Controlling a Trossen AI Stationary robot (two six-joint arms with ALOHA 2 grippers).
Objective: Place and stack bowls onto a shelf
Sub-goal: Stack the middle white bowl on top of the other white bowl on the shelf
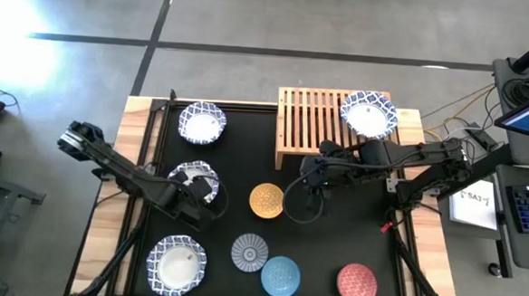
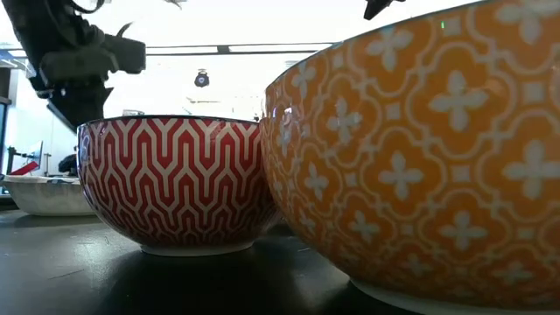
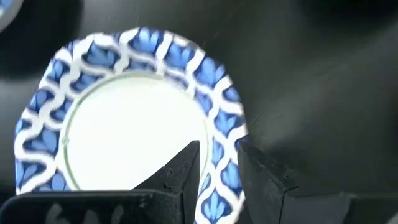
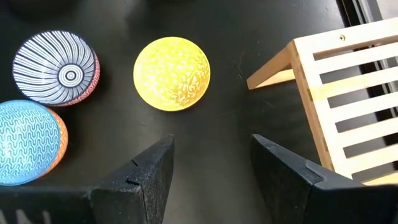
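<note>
The main risk sits with the left hand, which has yet to grip the rim of a large blue-rimmed white bowl, one finger inside and one outside the wall. A narrow bite there could let the bowl tilt or slip free on the way to the shelf, but it would not have to pass over the yellow bowl, which stands off the direct path to the shelf. That hand is partly closed, with a gap still between the fingers. The right hand hangs spread wide and empty just beside the shelf's front edge, above the dark surface near the yellow bowl, touching nothing; it could be in the way of a carry. One large bowl already rests on the shelf's right end.
</note>
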